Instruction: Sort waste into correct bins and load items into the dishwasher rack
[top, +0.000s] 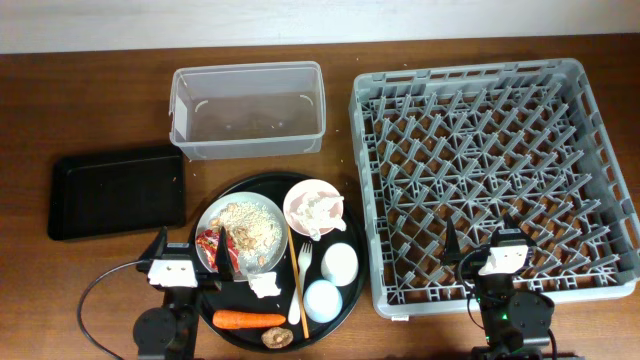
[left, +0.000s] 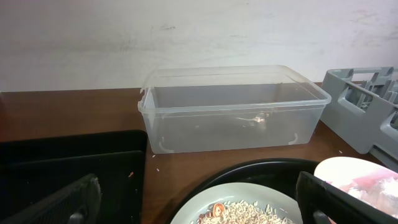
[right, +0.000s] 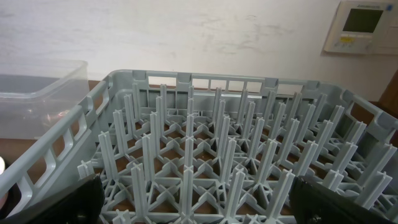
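A round black tray (top: 262, 187) holds a white plate (top: 210, 216) with grainy food scraps (top: 252, 228) and a red wrapper (top: 210, 243). It also holds a pink-white bowl (top: 296, 196) with a tissue (top: 322, 208), a white cup (top: 340, 262), a pale blue cup (top: 322, 300), a fork (top: 305, 262), a wooden stick (top: 293, 268), another tissue (top: 264, 286), a carrot (top: 248, 320) and a brown lump (top: 277, 338). My left gripper (top: 192, 250) (left: 199, 208) is open over the plate (left: 249, 198). My right gripper (top: 482, 240) (right: 198, 205) is open over the empty rack (top: 470, 75) (right: 217, 124).
The clear tub (top: 248, 142) (left: 233, 124) stands behind the round tray, with the shallow black tray (top: 118, 190) (left: 68, 162) to its left. The bowl (left: 354, 177) and the rack corner (left: 367, 99) show at the right of the left wrist view. A wall runs behind the table.
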